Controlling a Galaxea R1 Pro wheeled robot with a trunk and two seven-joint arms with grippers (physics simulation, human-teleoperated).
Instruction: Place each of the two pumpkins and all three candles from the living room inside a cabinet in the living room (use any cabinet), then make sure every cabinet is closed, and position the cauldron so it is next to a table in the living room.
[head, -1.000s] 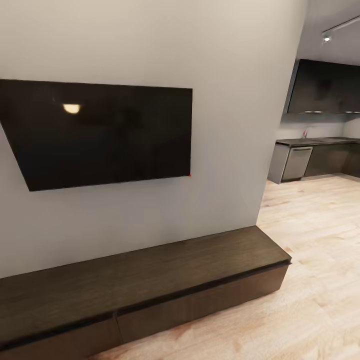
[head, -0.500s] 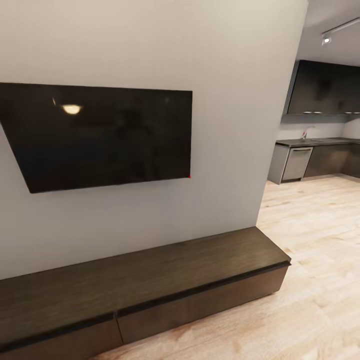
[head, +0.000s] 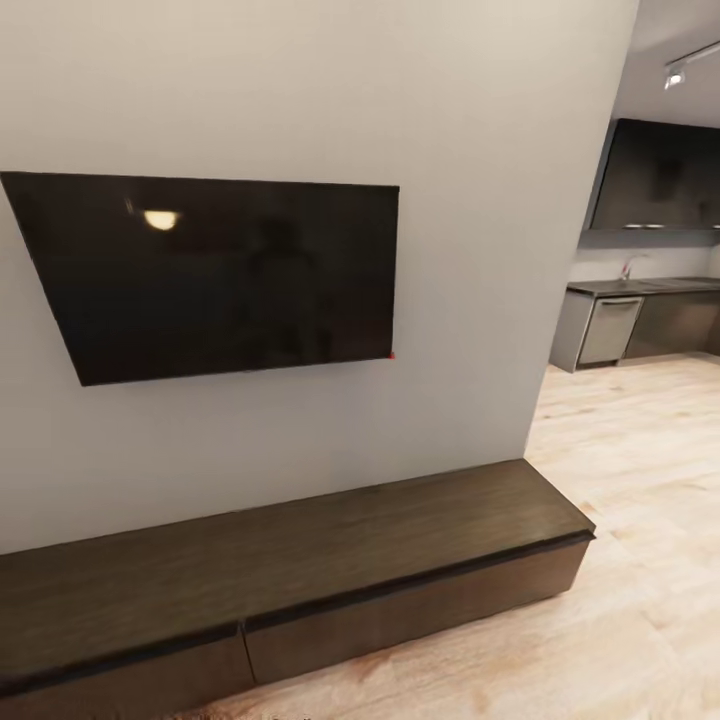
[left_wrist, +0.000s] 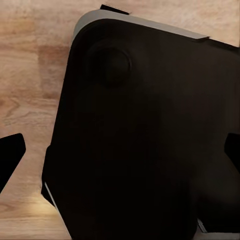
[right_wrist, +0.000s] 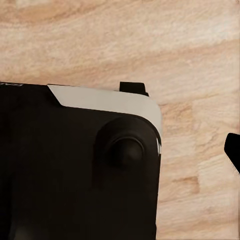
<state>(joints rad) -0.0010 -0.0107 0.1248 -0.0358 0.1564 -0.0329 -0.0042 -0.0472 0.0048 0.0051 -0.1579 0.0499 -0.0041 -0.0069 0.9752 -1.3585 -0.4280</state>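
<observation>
While the robot is in transit, the cabinet is seen in the head view as a long low dark-brown unit set against the wall directly below the television. Two drawer fronts are visible along its front face, both flush and shut, with a seam between them below the television's middle. Nothing is seen resting on the cabinet's top. The kitchen counter is seen well beyond the cabinet's right end, across the wooden floor.

In the wrist views, the robot's dark base is seen over floorboards. A dark fingertip of the left gripper is seen at either edge of the left wrist view, well apart, so that gripper is judged spread wide and holding nothing. One dark tip alone is seen in the right wrist view, so the state of the right gripper cannot be told.

The drawer fronts are judged rigid and smooth, with no handle visible; purchase is probably best taken at the shadowed lip under the top board. Sliding resistance is expected to be moderate.
</observation>
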